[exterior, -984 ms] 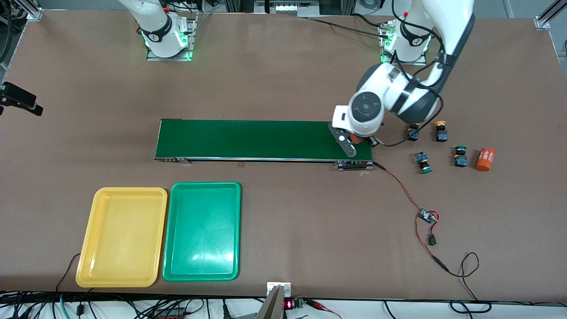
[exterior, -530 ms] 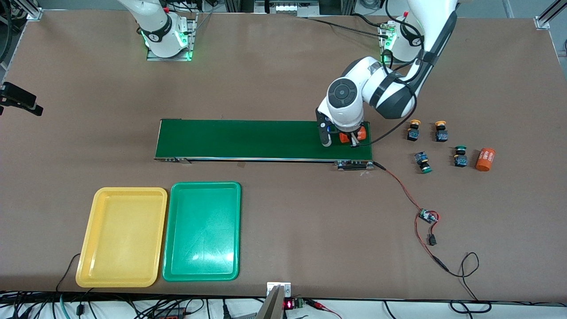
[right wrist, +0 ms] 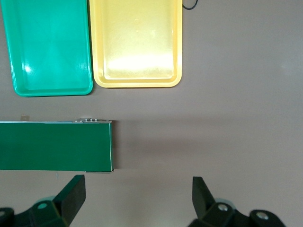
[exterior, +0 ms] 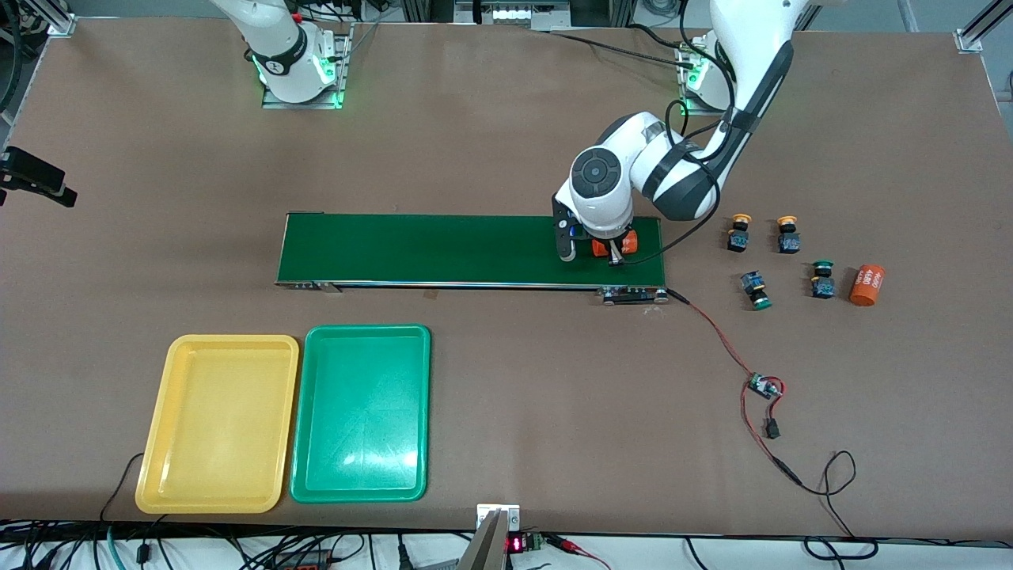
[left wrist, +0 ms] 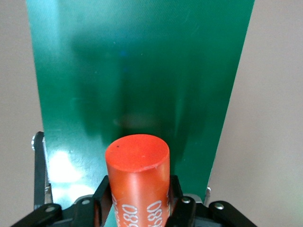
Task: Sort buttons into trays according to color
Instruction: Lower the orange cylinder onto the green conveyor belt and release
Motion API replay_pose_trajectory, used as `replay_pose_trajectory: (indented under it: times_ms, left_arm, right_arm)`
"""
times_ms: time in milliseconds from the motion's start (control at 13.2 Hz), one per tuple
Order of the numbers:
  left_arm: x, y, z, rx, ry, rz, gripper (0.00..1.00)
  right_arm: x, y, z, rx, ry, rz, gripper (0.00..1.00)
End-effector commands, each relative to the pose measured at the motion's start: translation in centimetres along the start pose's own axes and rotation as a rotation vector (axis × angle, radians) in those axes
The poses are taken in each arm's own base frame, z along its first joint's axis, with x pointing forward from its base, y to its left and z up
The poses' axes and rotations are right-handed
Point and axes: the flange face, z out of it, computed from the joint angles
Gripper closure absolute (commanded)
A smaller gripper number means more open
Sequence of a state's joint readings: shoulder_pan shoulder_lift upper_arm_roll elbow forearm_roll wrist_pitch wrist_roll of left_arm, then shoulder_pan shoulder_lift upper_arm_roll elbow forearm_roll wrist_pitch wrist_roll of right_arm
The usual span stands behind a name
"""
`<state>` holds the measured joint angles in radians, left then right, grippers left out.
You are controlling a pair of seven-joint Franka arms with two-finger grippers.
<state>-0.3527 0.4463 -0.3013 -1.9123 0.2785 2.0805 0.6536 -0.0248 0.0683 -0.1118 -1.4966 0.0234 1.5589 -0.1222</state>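
We see the left arm reaching over the dark-green conveyor belt [exterior: 467, 250] at the left arm's end of the table [exterior: 506, 119], and in the last second it has carried its load from the belt's very end to a spot a little farther along it. The left claw [exterior: 609, 248] is narrowed around an orange cylinder [left wrist: 138, 177] with white numerals, one finger against each side, low over the belt; its jaws appear to have begun easing apart, though the cylinder is still between them. We judge this to be a release onto the belt, and it is not one of the things to be sorted. The four buttons have not moved: two yellow buttons [exterior: 739, 233] stand side by side on the table near the belt's end, and two green buttons [exterior: 755, 289] lie nearer the front camera, with a second orange cylinder [exterior: 866, 285] just beside them. The yellow tray [exterior: 218, 423] and green tray [exterior: 362, 414] sit touching, nearer the front camera than the belt, both holding nothing, so sorting has not begun. The right arm waits, its right claw [right wrist: 137, 198] spread wide above bare table near the belt's other end.
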Motion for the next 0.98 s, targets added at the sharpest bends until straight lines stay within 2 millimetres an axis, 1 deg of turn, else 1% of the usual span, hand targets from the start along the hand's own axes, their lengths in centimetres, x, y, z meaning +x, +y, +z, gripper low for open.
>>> replay_pose_trajectory:
  times_ms: [0,76,227,378,454,530,605,681,832,908]
  left_arm:
    - [-0.1,-0.9,-1.7,0.032,0.005,0.001,0.0]
    - [-0.7,-1.5,-2.9,0.037,0.006,-0.015,0.0]
    - [-2.0,-2.8,-5.8,0.018,-0.031,-0.052,0.0]
    - [-3.5,-4.7,-9.0,0.012,-0.044,-0.1,0.0]
    - [-4.8,-5.9,-9.7,0.005,-0.045,-0.13,0.0]
    - [-7.1,-7.7,-10.1,-0.003,-0.038,-0.177,0.0]
    - [-9.8,-9.6,-10.0,-0.01,-0.029,-0.227,0.0]
    - [-12.9,-11.4,-9.3,-0.027,-0.024,-0.279,0.0]
    - [-18.1,-14.2,-7.2,-0.095,0.015,-0.382,0.0]
    - [-19.7,-14.7,-6.6,-0.14,0.054,-0.434,0.0]
  right_arm:
    - [0.0,0.1,-0.4,0.005,0.007,0.01,0.0]
    - [0.0,0.0,-0.4,0.005,0.007,0.008,0.0]
    - [0.0,-0.1,-0.4,0.005,0.005,0.008,0.0]
    - [0.0,-0.1,-0.4,0.007,0.004,0.01,0.0]
    - [0.0,-0.2,-0.3,0.007,0.002,0.01,0.0]
    - [0.0,-0.2,-0.3,0.007,-0.001,0.01,0.0]
    - [0.0,-0.2,-0.3,0.007,-0.002,0.01,0.0]
    - [0.0,-0.1,-0.3,0.01,-0.001,0.011,0.0]
    - [0.0,-0.1,0.0,0.014,-0.008,0.013,0.0]
    - [0.0,-0.2,0.1,0.014,-0.009,0.011,0.0]
